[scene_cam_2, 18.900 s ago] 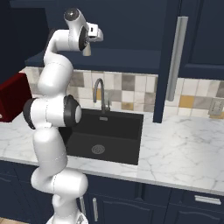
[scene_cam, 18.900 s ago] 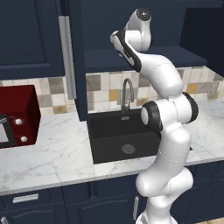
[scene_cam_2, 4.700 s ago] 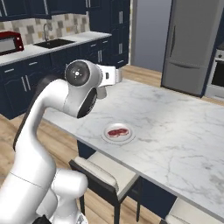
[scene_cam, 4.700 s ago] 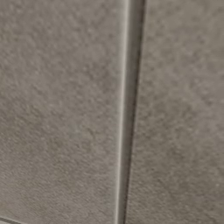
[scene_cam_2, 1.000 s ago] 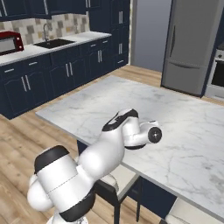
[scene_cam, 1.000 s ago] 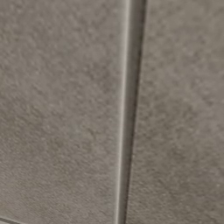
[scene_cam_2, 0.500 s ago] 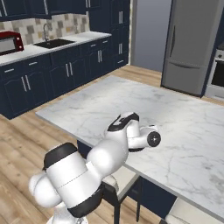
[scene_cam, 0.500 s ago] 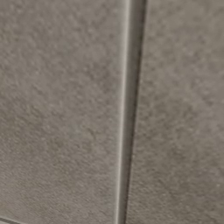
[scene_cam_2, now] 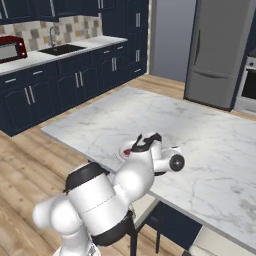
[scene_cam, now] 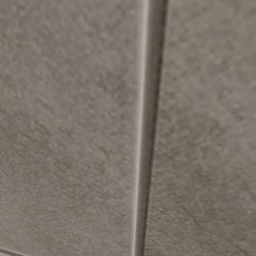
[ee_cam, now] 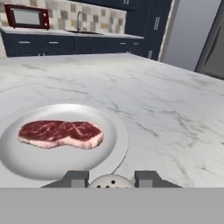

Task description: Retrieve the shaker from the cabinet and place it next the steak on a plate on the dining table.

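Two dark fingertips (ee_cam: 77, 178) of the gripper (ee_cam: 110, 180) stand at the near edge of the hand view, pinching the shaker (ee_cam: 110, 181) between them; its pale, perforated cap shows as a rounded dome in the narrow gap. The shaker sits low over the marble surface (ee_cam: 166, 105), just beside the near right rim of the plate (ee_cam: 114, 142), whether touching the stone or a little above it cannot be told. On the white plate lies the steak (ee_cam: 61, 133), red and marbled, about midway across the plate and apart from the shaker.

From the right base view the white arm (scene_cam_2: 125, 182) bends forward from the lower left and reaches over the near edge of the dining table, its wrist lying across the plate (scene_cam_2: 123, 150) so that just a sliver of rim and red meat shows.

Far off to the left run the navy base cabinets (scene_cam_2: 60, 85) under a pale counter with a sink and faucet (scene_cam_2: 51, 36) and a red microwave (scene_cam_2: 11, 49). A steel refrigerator (scene_cam_2: 220, 52) stands at the far right. The wooden floor (scene_cam_2: 30, 165) lies between the table and the cabinets.

The left base view shows a blurred grey panel (scene_cam: 70, 125) with a vertical seam.
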